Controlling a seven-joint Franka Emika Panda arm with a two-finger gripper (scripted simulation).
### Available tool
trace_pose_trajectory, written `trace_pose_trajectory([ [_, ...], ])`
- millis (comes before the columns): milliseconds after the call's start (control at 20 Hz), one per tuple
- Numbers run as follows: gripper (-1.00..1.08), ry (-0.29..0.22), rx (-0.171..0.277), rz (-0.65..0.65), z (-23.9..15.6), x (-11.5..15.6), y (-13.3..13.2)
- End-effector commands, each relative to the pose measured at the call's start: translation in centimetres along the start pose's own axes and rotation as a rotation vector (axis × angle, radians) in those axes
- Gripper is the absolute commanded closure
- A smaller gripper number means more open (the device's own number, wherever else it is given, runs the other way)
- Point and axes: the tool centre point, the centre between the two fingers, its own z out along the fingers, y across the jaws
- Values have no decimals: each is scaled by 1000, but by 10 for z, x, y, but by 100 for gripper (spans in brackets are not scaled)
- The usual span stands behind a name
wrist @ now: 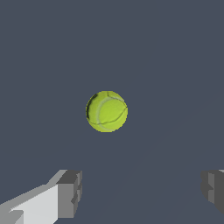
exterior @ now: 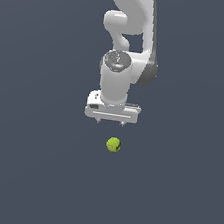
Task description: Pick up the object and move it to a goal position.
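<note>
A small yellow-green ball [exterior: 113, 144] lies on the dark grey floor, just in front of and below my white gripper [exterior: 110, 122] in the exterior view. The gripper points down, its two short fingertips are spread wide, and it is empty. In the wrist view the ball [wrist: 106, 111] sits mid-picture, apart from the two grey fingertips [wrist: 70, 192], which stand far apart with nothing between them.
The white arm [exterior: 129, 40] rises behind the gripper. Around the ball only the flat dark grey floor [exterior: 34, 174] shows.
</note>
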Motion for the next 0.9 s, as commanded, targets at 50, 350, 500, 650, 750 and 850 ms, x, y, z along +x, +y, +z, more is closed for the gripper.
trace_pose_trajectory([
  [50, -92, 0, -1, -11, 1, 1, -1],
  [350, -92, 1, -5, -80, 7, 6, -3],
  [500, -92, 1, -8, -135, 12, 11, -6],
  [650, -92, 2, -11, -205, 18, 16, -9],
  [750, -92, 3, -13, -260, 23, 21, -12],
  [850, -92, 3, -14, -321, 29, 25, -14],
])
